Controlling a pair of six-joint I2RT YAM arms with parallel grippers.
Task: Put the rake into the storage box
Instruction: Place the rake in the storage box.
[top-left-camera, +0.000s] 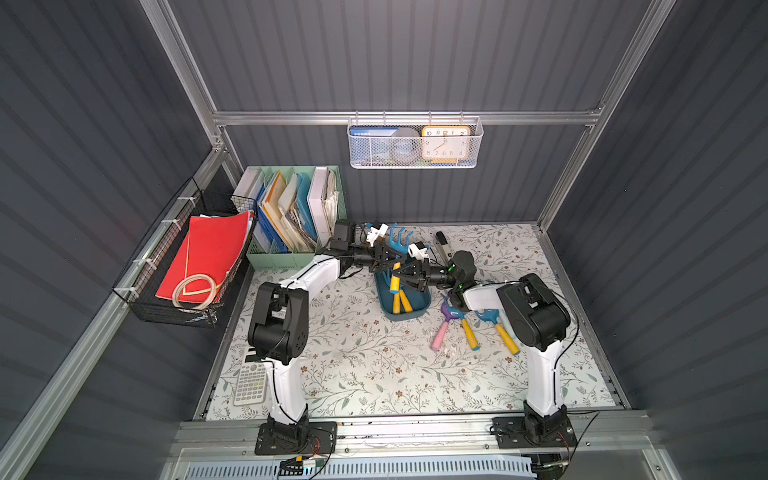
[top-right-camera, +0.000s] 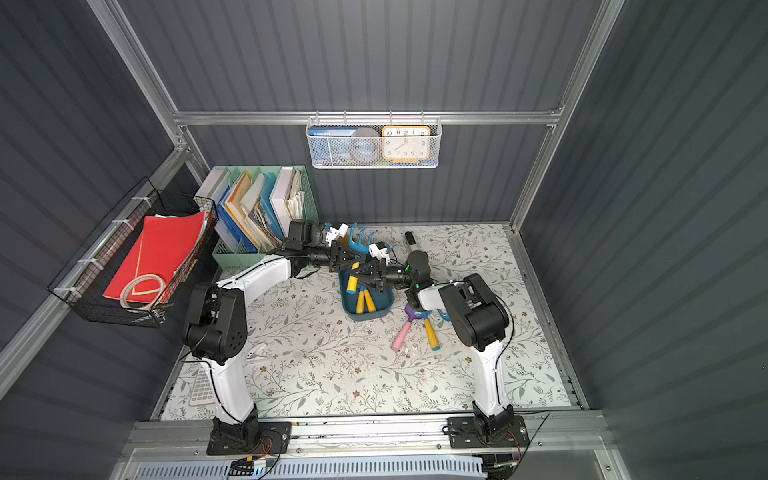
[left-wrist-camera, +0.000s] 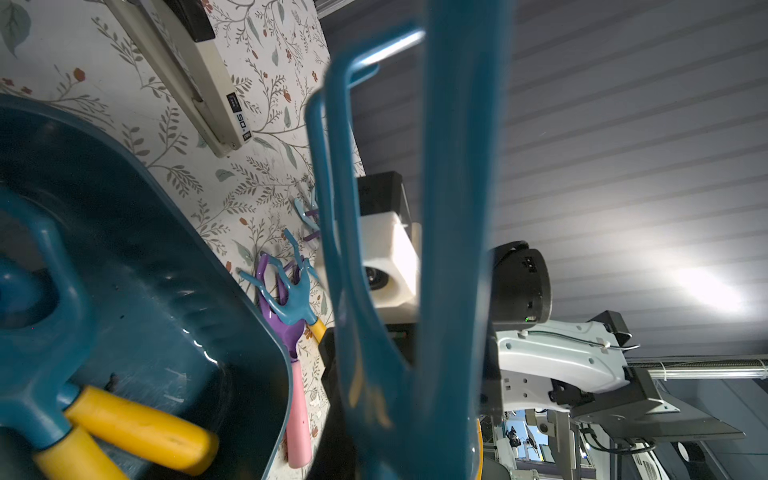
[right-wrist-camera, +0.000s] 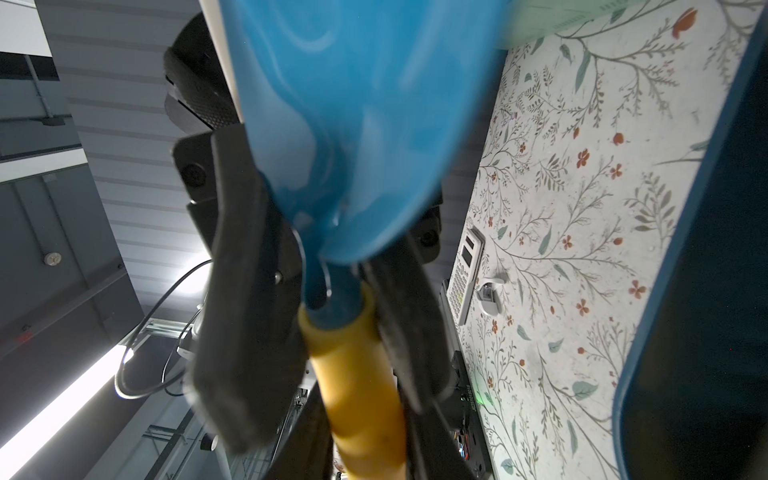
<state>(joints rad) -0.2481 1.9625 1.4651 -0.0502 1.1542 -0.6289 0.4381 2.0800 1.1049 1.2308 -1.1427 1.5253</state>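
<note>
Taking the storage box (top-left-camera: 419, 309) as the landmark: nearest the robot bases, well in front of it, a calculator (top-left-camera: 250, 384) lies on the floral mat (top-left-camera: 374, 374) by the left arm. Just beside the box, toward the right arm, three more toy rakes (top-left-camera: 453, 324) lie on the mat, one pink-handled and two yellow-handled. Inside the box two yellow handles (top-left-camera: 401, 303) rest on its floor.

Directly above the box both grippers meet on one rake (top-left-camera: 400, 241). The right gripper (top-left-camera: 405, 276) is clamped on its yellow handle, as the right wrist view shows. The left gripper (top-left-camera: 384, 257) sits at the neck below the blue tines; whether it grips or stands loose I cannot tell. The rake is held in the air, tines up and tilted toward the back wall, handle end over the box.

Beyond the box lie a pale stapler-like tool (top-left-camera: 441, 245) and the mint-green organizer (top-left-camera: 291, 253).
</note>
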